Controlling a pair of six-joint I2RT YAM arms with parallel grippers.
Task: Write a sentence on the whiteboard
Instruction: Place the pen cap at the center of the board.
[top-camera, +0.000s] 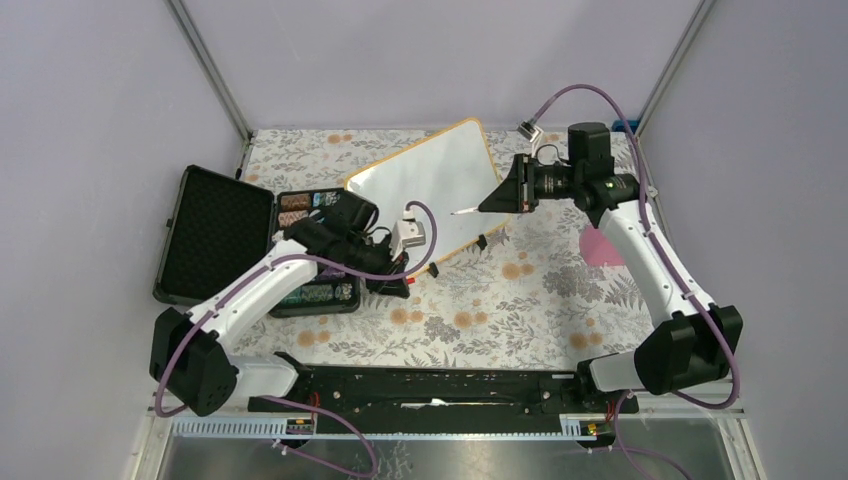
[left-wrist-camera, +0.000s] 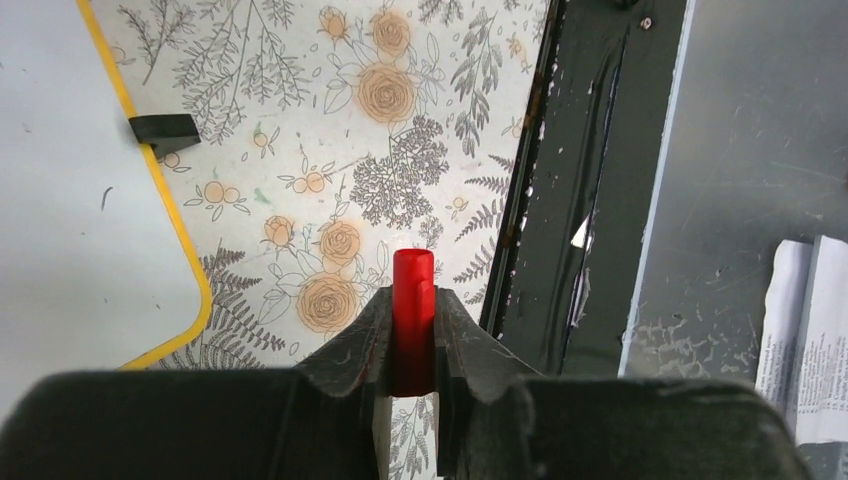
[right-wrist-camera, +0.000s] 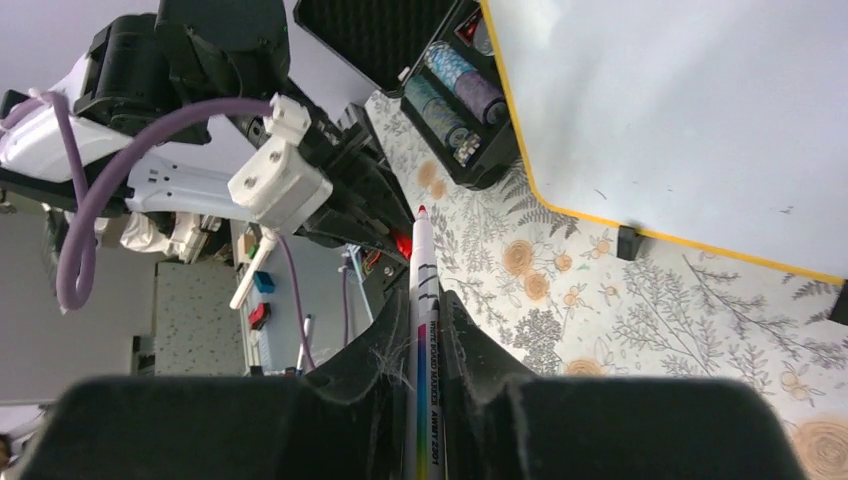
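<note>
Floral table (top-camera: 520, 290) bears the whiteboard (top-camera: 430, 180); left tool (left-wrist-camera: 412, 318) grips a red cap (left-wrist-camera: 413, 280); right tool (right-wrist-camera: 425, 322) grips a marker (right-wrist-camera: 421, 255).

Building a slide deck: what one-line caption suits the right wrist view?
Right tool clamps an uncapped red-tipped marker; the yellow-edged whiteboard beside it is almost unmarked.

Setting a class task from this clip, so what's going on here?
The right gripper is shut on an uncapped white marker pen with a red tip, near the glossy white, yellow-framed whiteboard lying on the floral-patterned table. The left gripper is shut on the small red plastic cap. No sentence is on the board yet.
</note>
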